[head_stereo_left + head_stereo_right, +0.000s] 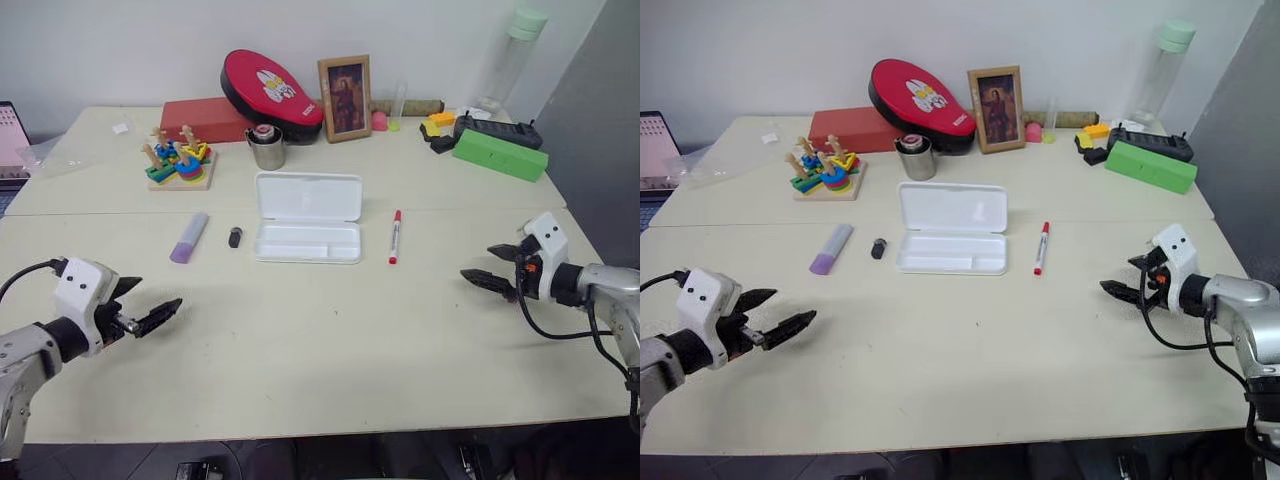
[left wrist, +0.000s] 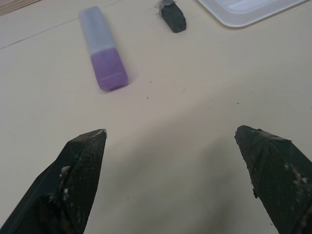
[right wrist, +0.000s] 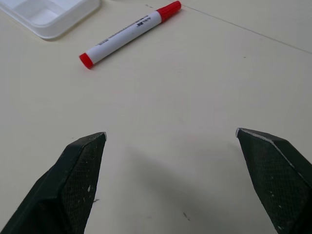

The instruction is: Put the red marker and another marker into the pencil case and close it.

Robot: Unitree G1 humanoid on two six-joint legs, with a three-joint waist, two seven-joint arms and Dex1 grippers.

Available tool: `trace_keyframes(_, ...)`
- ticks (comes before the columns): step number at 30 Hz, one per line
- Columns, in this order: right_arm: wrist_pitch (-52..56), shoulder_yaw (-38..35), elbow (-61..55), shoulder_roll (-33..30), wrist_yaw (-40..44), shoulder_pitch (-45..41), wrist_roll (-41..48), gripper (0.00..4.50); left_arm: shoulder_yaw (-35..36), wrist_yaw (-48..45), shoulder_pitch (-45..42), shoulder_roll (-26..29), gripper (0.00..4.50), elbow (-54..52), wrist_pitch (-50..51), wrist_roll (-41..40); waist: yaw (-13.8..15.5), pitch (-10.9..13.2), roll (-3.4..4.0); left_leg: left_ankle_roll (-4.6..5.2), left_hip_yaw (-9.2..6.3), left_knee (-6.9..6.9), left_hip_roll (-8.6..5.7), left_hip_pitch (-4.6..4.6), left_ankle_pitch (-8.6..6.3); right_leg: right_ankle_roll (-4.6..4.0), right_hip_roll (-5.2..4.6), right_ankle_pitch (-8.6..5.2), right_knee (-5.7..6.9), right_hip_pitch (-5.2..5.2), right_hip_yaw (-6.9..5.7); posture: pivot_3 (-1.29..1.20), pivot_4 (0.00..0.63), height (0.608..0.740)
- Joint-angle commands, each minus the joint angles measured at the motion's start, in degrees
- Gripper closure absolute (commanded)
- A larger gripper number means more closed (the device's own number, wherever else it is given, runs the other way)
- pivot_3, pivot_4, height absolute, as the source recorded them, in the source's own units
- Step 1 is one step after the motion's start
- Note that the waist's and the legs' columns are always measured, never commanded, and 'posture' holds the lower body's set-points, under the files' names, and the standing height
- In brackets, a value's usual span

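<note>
The pencil case (image 1: 307, 217) lies open in the middle of the pale table (image 1: 330, 340), its lid folded back flat toward the far side and its tray nearer the robot, with nothing in it. Just to the right of the case lies the red marker (image 1: 395, 237), pointing away from the robot, its red cap at the far end, close to the tray but not touching it. To the left of the case sits a tiny black object (image 1: 235, 237), and further left again the lilac highlighter (image 1: 189, 237) lies at a slight angle, apart from both. The left gripper (image 1: 148, 306) hovers above the near left part of the table with its two black fingers spread wide and nothing between them, well short of the highlighter. The right gripper (image 1: 497, 266) hangs over the right side of the table, fingers likewise spread and empty, pointing in toward the marker but well apart from it. Along the back stand a red box (image 1: 205, 120), a metal cup (image 1: 266, 147), a framed picture (image 1: 345, 97), a wooden stacking toy (image 1: 180, 162) and a green block (image 1: 499, 154).
</note>
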Motion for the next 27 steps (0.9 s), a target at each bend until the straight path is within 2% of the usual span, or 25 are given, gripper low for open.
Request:
trace_keyframes(1, 0.7, -0.7, -1.8, -1.6, 2.2, -1.1, 0.7, 0.02, 3.6, -1.7, 1.2, 1.6, 0.00, -1.8, 1.7, -0.7, 0.0, 0.0, 0.00, 0.00, 0.00, 0.00, 0.00, -0.01, 0.00, 0.00, 0.00, 0.00, 0.00, 0.00, 0.00, 0.00, 0.150, 0.740)
trace_keyframes(7, 0.5, -0.3, -0.9, -1.1, 3.3, -1.8, -0.1, 0.02, 4.8, -1.7, 3.7, 1.2, 0.00, -4.4, 4.0, 0.1, -0.4, 0.0, 0.00, 0.00, 0.00, 0.02, -0.01, -0.02, 0.00, 0.02, -0.01, 0.00, 0.00, -0.01, -0.01, 0.00, 0.150, 0.740)
trace_keyframes(27, 0.9, -0.7, -2.5, -0.5, 3.1, 0.0, -0.6, 0.02, 2.6, -2.5, 2.4, 1.1, 0.00, -5.0, 6.3, 1.0, -0.5, 0.0, 0.00, 0.00, -0.01, 0.04, -0.01, -0.03, 0.00, 0.24, -0.01, 0.12, 0.01, -0.01, -0.03, 0.00, 0.150, 0.740)
